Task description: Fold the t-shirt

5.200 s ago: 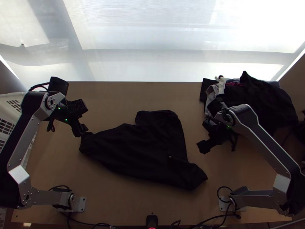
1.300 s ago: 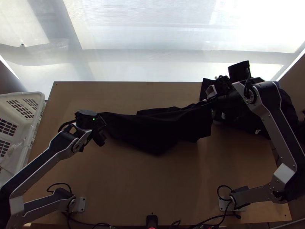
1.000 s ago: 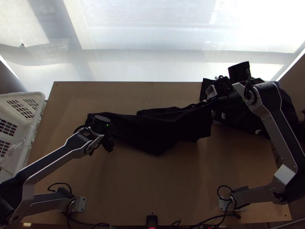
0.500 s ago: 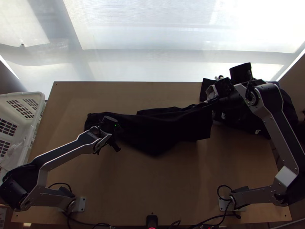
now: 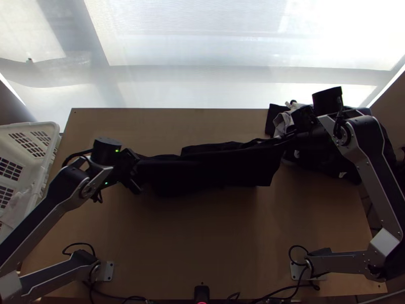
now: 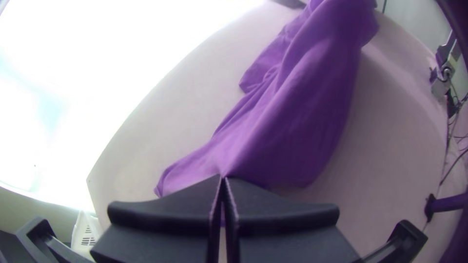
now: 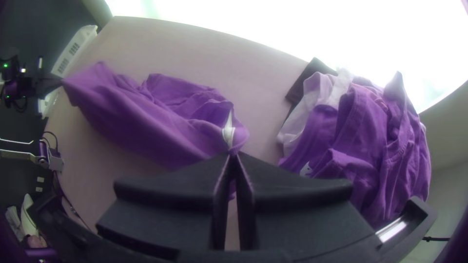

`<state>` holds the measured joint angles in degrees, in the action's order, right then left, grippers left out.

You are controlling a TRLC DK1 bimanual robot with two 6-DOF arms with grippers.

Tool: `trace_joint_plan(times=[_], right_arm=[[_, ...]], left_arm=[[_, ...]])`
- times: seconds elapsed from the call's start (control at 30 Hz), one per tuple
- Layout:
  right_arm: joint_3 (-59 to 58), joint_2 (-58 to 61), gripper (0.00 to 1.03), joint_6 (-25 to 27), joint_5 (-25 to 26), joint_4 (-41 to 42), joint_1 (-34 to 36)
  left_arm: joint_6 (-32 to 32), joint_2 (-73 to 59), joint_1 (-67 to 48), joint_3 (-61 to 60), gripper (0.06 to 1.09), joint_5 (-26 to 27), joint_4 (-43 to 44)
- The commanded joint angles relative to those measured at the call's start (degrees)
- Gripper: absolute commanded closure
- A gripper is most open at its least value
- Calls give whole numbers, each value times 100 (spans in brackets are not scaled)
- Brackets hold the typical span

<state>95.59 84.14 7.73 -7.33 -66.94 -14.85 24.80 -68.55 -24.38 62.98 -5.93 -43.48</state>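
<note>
The black t-shirt (image 5: 212, 164) is stretched in a long folded band across the table, its near edge hanging down. At its left end is my left gripper (image 5: 137, 177), and at its right end my right gripper (image 5: 284, 139). In the left wrist view the shirt (image 6: 302, 107) looks purple and runs into the tips of my left gripper (image 6: 223, 179), which is closed on it. The right wrist view has the shirt (image 7: 146, 117) gathered at the tips of my right gripper (image 7: 234, 155), closed on its other end near a white patch.
A heap of clothes (image 7: 360, 141), dark with some grey and white, lies at the table's back right, beneath the right arm. A white basket (image 5: 38, 152) stands off the left edge. Bare table (image 5: 202, 243) spreads along the near side.
My left gripper went right along the shirt, then back left, and now holds its end. The shirt is pulled straighter between the grippers. My right gripper has shifted slightly right.
</note>
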Motion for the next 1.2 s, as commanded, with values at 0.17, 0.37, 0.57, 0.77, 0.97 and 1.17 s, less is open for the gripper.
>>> trace_joint_plan(times=[0.17, 0.37, 0.57, 0.77, 0.97, 1.17], right_arm=[[-410, -258, 100, -87, -5, -56, -9], [-454, -196, 100, -201, -5, -48, -229], [-568, -214, 100, -201, -5, -48, -229], [-788, -152, 100, -210, -5, 14, -448], [-796, -29, 100, -228, -5, 102, -642], [-919, -29, 100, -166, -5, 111, -580]], left_arm=[[298, 1591, 39, 1700, 105, 198, -2692], [1379, 1046, 1146, 276, 105, 453, -749], [1185, -448, 1383, 232, 99, 488, 842], [1089, -1652, 926, 215, 99, 470, 1975], [1300, -2681, 839, 197, 10, 75, 2432], [1379, -2496, 1568, 760, 10, 48, 2432]])
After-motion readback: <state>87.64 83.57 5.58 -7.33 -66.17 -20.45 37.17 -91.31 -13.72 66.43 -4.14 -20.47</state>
